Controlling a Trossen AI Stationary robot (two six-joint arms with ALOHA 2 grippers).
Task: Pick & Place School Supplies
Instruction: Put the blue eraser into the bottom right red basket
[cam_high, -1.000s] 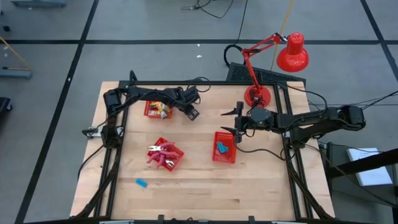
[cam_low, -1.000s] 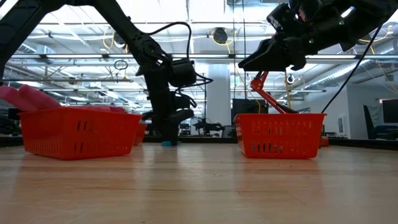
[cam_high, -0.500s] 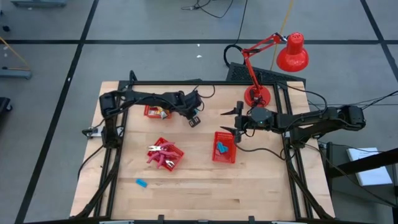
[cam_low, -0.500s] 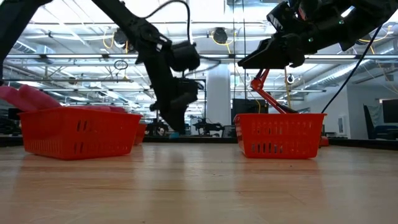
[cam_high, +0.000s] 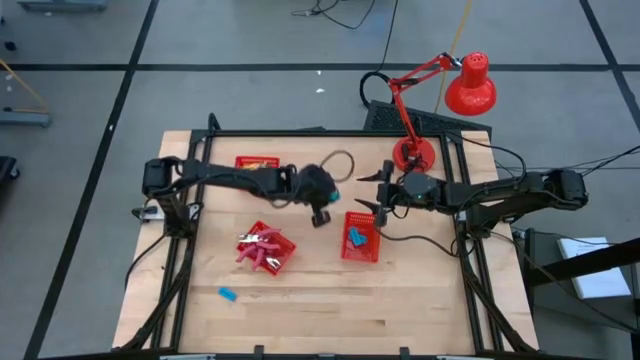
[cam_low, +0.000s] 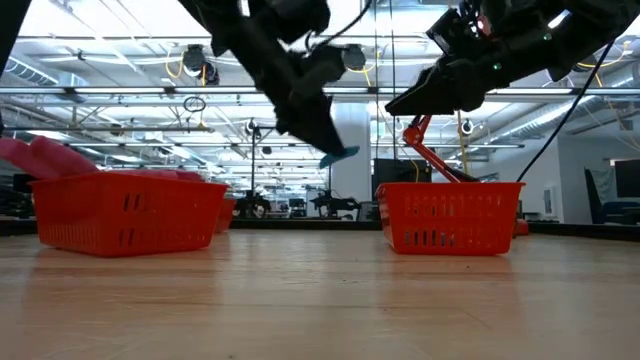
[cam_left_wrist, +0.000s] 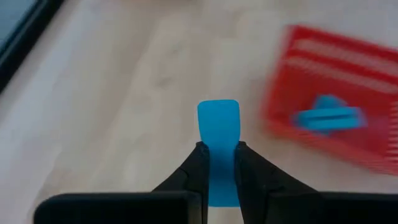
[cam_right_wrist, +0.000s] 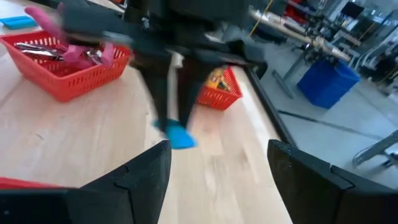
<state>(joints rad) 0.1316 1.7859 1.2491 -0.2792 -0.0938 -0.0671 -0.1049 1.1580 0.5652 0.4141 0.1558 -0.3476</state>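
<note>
My left gripper (cam_high: 322, 210) hangs above the table's middle, shut on a small light-blue block (cam_left_wrist: 217, 121). It is just left of the red basket (cam_high: 360, 238) that holds other blue blocks (cam_left_wrist: 326, 118). In the low view the gripper (cam_low: 322, 135) carries the block (cam_low: 340, 156) well above the wood. My right gripper (cam_high: 372, 196) hovers open over that basket's far end. A basket of pink-handled scissors (cam_high: 264, 249) and a basket of yellow pieces (cam_high: 257, 163) stand to the left. One more blue block (cam_high: 227, 294) lies loose near the front left. My left gripper pinches the light-blue block between its two fingers at the block's near half (cam_left_wrist: 217, 163). The far half (cam_left_wrist: 217, 118) sticks out past the fingertips (cam_left_wrist: 200, 152). The block is lifted clear of the table, and the fingers slant downward toward the table's right side.
A red desk lamp (cam_high: 460, 85) stands at the far right corner, its base (cam_high: 414, 154) close behind my right arm. A black frame (cam_high: 180, 240) and cables run along the table's edges. Bare wood (cam_high: 380, 310) stretches across the near half.
My left gripper, shut on the blue block, has moved from beside the far-left basket toward the table's right and near side, rising as it went. The block has come up off the table and now hangs clear beside the blue-block basket.
</note>
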